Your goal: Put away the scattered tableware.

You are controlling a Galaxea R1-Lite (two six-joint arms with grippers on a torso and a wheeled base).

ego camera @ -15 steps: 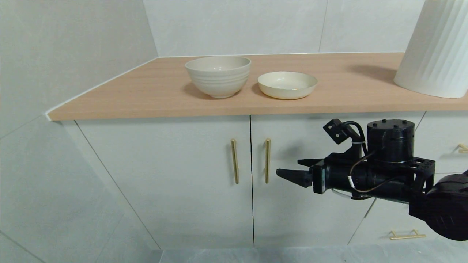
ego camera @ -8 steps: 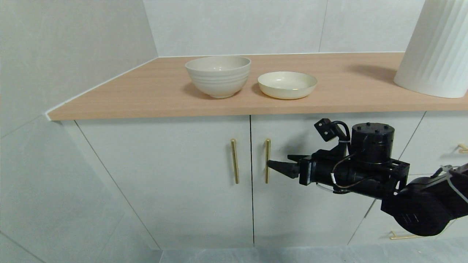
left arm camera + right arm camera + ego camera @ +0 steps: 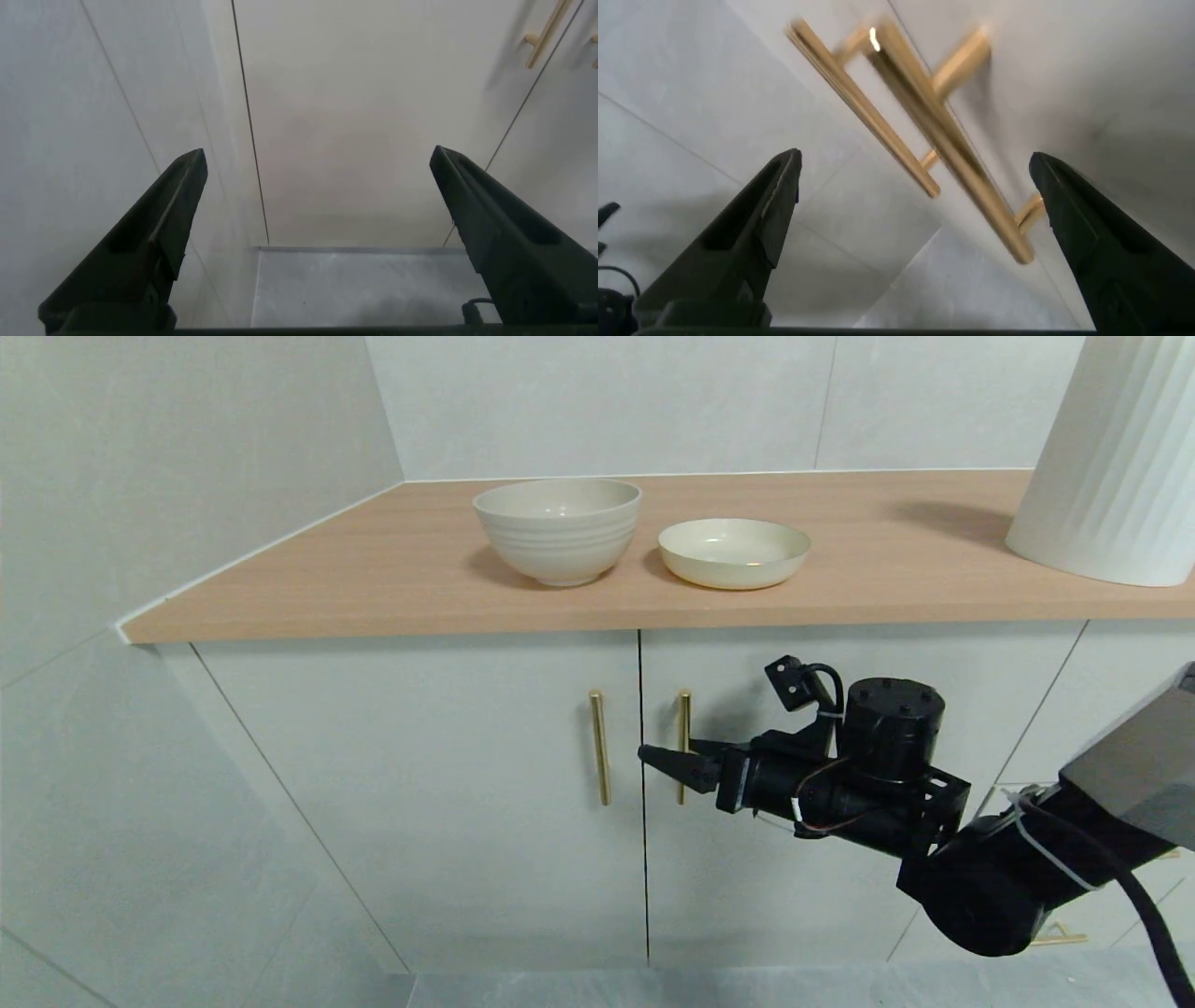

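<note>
Up against the cabinet front (image 3: 420, 803), straddles, by the look of it, the right door's upright brass handle (image 3: 962, 159) with the right gripper (image 3: 667, 754), spread wide and gripping nothing; calls for a squeeze across that vertical bar. Holds the left gripper (image 3: 318, 187), likewise agape and empty, lower and farther off. Shows, beyond on the countertop (image 3: 373, 588), ribbed bowl (image 3: 557, 529) and shallow dish (image 3: 734, 552) side by side.

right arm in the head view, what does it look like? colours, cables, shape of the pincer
The right arm is matte black with rounded joints and a grey panel farther up. A bolt-topped black cylinder sits on the wrist beside a small bracket. Thin brown and white wires loop along it, plus a thick black cable. The pincer has tapered black fingers.
</note>
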